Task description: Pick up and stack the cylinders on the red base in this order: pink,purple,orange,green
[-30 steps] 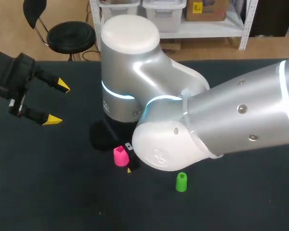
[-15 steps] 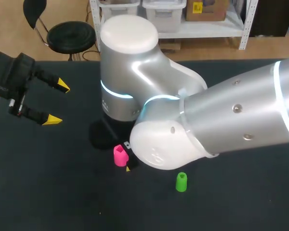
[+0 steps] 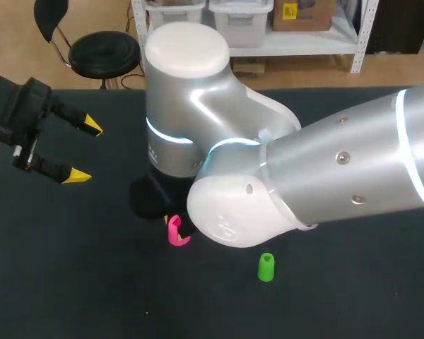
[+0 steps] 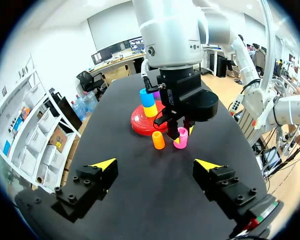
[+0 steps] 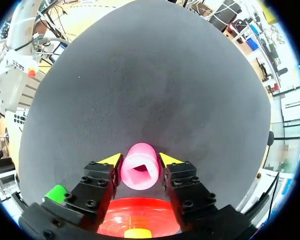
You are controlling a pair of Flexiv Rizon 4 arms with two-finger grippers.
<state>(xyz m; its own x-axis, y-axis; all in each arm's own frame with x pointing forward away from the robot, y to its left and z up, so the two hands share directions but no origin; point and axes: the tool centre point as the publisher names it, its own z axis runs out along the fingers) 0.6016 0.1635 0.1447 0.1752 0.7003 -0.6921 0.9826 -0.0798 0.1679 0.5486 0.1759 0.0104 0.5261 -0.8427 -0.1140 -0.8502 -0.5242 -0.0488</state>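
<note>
Right now the right jaws are closed on the pink cylinder [image 5: 140,172], with one yellow tip pressed on each side. It is bright pink and round outside, with a square hole in its end. In the head view it sits near 8 o'clock from the middle of the tabletop [image 3: 71,282], half hidden under the big right arm [image 3: 304,183]. The green cylinder [image 3: 266,267] stands apart, at 4 o'clock from it.

From the left wrist, the orange cylinder [image 4: 158,140] stands just beside the pink cylinder. The red base [image 4: 139,124] lies just past them, with a blue cylinder [image 4: 147,97] on a yellow cylinder [image 4: 151,111] on it.

The left jaws are spread wide. They are at 9 o'clock in the head view, by the tabletop's left edge and well apart from the rest. Dark tabletop stretches from the pink cylinder toward 7 and 8 o'clock. Ahead of the right jaws, dark tabletop runs on to its far edge.
</note>
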